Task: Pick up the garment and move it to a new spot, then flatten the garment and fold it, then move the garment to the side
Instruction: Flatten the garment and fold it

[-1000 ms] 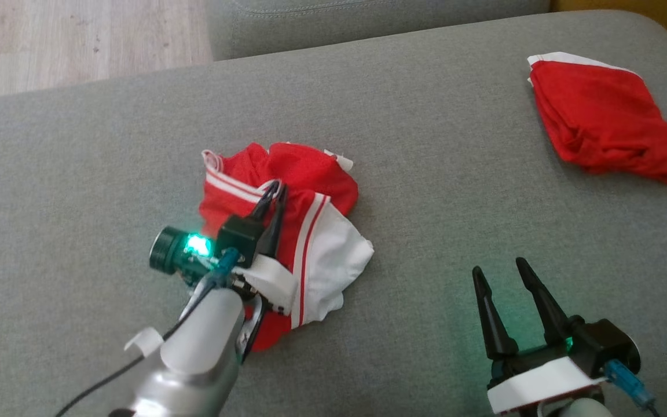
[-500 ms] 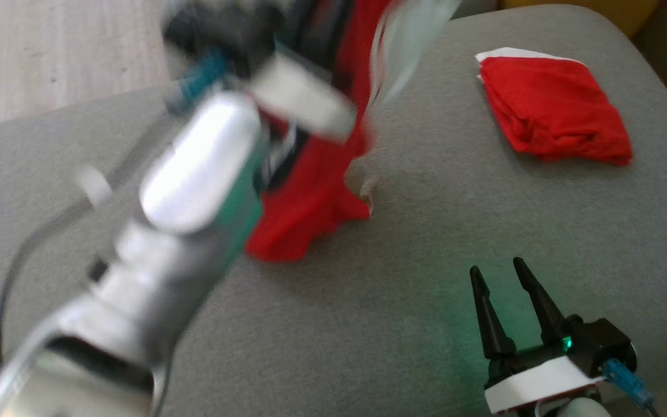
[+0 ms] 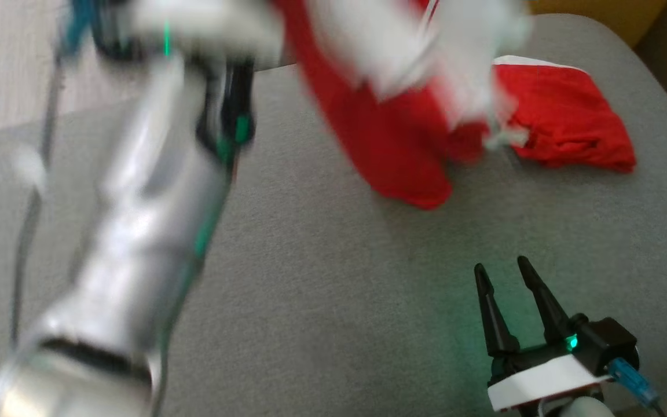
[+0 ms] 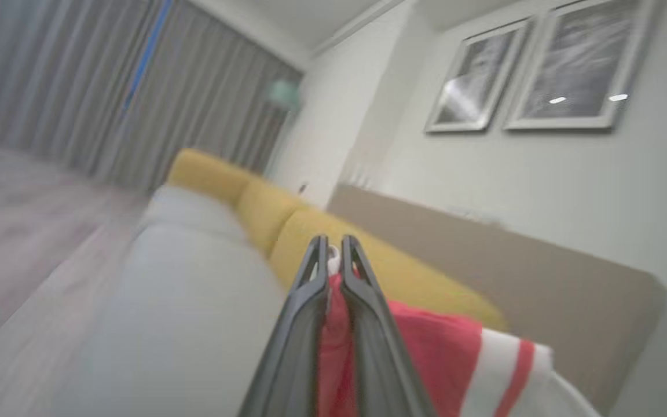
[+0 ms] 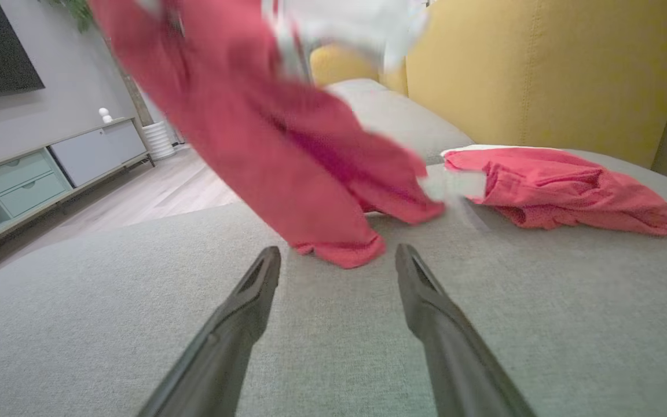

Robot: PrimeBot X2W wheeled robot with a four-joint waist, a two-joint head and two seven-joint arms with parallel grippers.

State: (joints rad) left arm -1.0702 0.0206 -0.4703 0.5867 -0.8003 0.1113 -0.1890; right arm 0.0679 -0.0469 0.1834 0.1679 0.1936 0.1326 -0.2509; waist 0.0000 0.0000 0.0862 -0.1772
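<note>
While our right gripper [image 3: 501, 265] sits low over the grey seat [image 3: 322, 289], its two dark fingers spread wide with nothing between them, we see our left forearm [image 3: 136, 231] raised high and blurred. Up there our left gripper [image 4: 333, 238] has its two fingers pressed together on a pinch of red cloth. One garment [image 3: 391, 145], red with white panels, hangs from it in the air. Whether its lowest hem brushes the seat, we cannot tell. Beyond it a second red garment [image 3: 571, 127] lies folded on the seat's far right. Farther back we see at least two yellow cushions [image 5: 542, 69], then two framed pictures [image 4: 576, 63] on the wall.
</note>
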